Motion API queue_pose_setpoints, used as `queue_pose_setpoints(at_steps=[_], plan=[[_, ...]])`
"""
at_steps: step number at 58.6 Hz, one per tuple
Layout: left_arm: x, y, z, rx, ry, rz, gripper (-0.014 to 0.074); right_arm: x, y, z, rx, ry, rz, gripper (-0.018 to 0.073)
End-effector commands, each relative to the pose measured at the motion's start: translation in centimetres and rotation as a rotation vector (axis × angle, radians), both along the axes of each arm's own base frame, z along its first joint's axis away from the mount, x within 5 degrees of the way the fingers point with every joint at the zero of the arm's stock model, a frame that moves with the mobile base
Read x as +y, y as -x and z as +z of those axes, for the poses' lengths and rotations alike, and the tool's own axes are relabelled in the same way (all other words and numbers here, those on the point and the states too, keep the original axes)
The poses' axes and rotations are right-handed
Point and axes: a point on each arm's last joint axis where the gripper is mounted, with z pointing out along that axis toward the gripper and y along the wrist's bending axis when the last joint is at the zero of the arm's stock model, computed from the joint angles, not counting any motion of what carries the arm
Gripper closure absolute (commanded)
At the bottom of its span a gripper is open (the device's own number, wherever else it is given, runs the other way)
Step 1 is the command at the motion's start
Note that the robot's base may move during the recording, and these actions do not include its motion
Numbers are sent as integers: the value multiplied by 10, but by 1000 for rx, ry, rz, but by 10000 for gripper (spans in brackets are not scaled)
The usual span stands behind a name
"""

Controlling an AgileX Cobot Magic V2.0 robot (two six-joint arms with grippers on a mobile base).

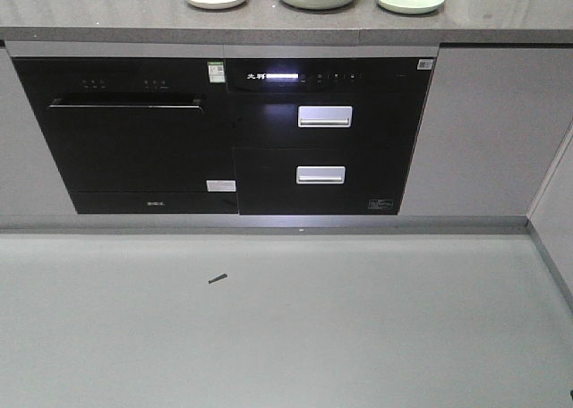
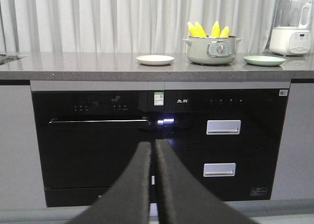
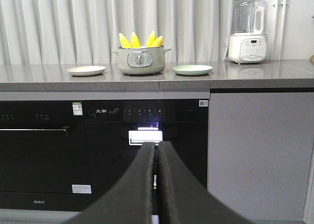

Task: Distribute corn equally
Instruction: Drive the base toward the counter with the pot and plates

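Corn cobs [image 3: 141, 39], bright yellow with tapered tips and neat rows of kernels, stand upright, points up, in a pale green round cooking pot [image 3: 140, 62] with a dial on its front. The pot stands on the grey stone countertop [image 3: 235, 76]. Four cobs show above the rim, in two pairs with a gap between, and their lower parts are hidden inside the pot. Both tools are well apart from them, low in front of the black glass-fronted built-in appliances [image 3: 44, 150] under the counter. The left black two-fingered gripper [image 2: 152, 144] has its fingers pressed together, pad against pad, and in its wrist view the pot sits above and to the right. The right black two-fingered gripper [image 3: 156, 146] is clenched the same way, with the pot above and slightly to the left. A cream round plate [image 3: 86, 70] lies near the pot on its left and a light green round plate [image 3: 193, 70] near it on the right. A white blender with a clear jug [image 3: 248, 32] stands farther right.
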Motion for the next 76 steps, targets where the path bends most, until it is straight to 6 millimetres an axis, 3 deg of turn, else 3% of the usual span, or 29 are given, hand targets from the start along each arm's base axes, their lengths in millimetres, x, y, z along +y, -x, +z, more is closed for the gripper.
queue_pose_setpoints(at_steps=[1,76], plan=[[0,0,13,-77,8,-3,603,0,0,2,-73,15,0,561],[0,0,13,-77,8,-3,603,0,0,2,-73,15,0,561]])
